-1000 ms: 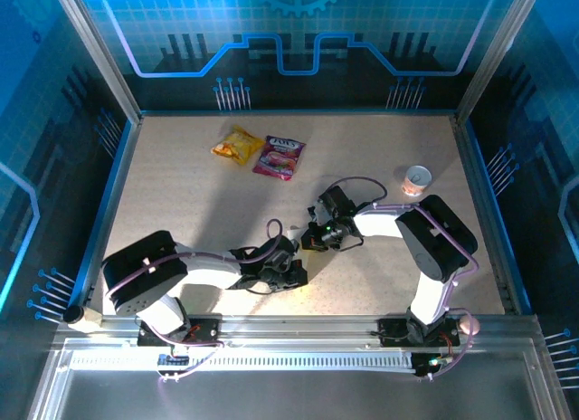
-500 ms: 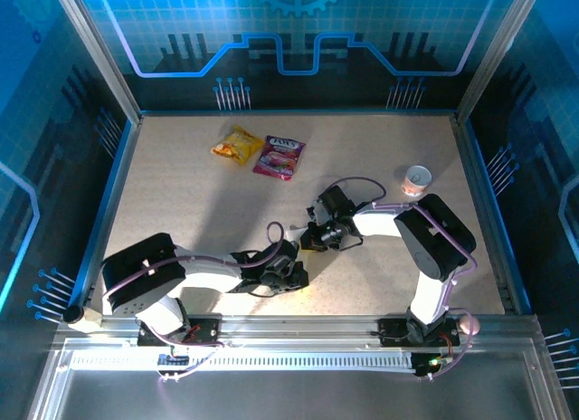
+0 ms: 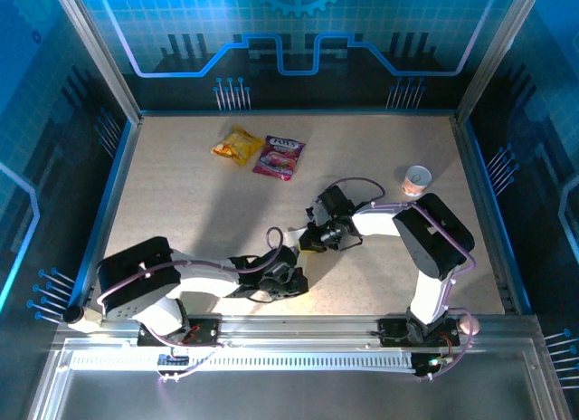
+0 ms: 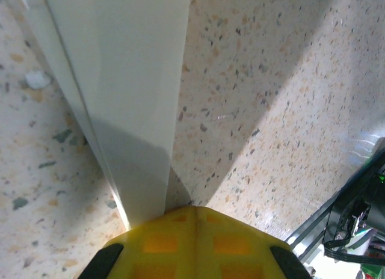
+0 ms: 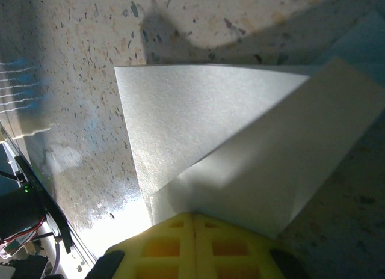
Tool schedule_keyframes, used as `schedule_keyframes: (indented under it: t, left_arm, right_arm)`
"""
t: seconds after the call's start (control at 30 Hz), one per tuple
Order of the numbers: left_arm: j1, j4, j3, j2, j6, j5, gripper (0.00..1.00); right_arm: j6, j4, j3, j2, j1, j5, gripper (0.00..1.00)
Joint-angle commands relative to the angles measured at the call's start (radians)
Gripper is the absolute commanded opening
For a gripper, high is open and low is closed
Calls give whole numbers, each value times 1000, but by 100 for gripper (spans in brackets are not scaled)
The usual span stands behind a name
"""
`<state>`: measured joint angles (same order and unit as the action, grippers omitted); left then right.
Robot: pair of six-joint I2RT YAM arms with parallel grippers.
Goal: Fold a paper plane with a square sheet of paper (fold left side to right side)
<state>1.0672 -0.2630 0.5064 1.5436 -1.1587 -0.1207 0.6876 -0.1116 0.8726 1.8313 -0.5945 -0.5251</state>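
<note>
The left hand (image 4: 194,231) is closed on one end of the folded white paper (image 4: 126,80), which lies on the bench (image 4: 271,110). The right hand (image 5: 194,231) is clamped on the other end. Edges should be matched and the crease pressed flat, without tugging. The yellow packet (image 3: 237,145), pink packet (image 3: 279,157) and cup (image 3: 417,178) lie well apart, so no obstruction is expected.

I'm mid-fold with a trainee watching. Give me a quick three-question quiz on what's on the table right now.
1. True or false: the left gripper and right gripper both have their jaws shut.
2. What lies beside the yellow snack packet? A) pink snack packet B) cup C) a gripper
3. Which wrist view shows the white paper with a diagonal flap lying over another layer?
Key: 1 true; 2 A; 3 right wrist.
</note>
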Motion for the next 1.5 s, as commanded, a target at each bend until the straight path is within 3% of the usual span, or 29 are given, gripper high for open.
schedule_keyframes:
  t: [0.0, 0.3, 0.6, 1.0, 1.47]
  left_arm:
    - [30, 78, -28, -4, -29, -81, 0]
    - [13, 75, -19, -53, -25, -66, 0]
    - [-103, 182, -29, -209, 35, -85, 0]
    - [-141, 159, 29, -67, 93, -117, 0]
    - [-139, 169, 36, -53, 108, -109, 0]
  right_arm:
    - [-7, -95, -34, 88, -8, 169, 0]
    - [-7, -97, -31, 85, -11, 164, 0]
    - [0, -96, -39, 63, -16, 160, 0]
    - [6, -99, -22, 60, -34, 150, 0]
    - [9, -111, -9, 60, -43, 153, 0]
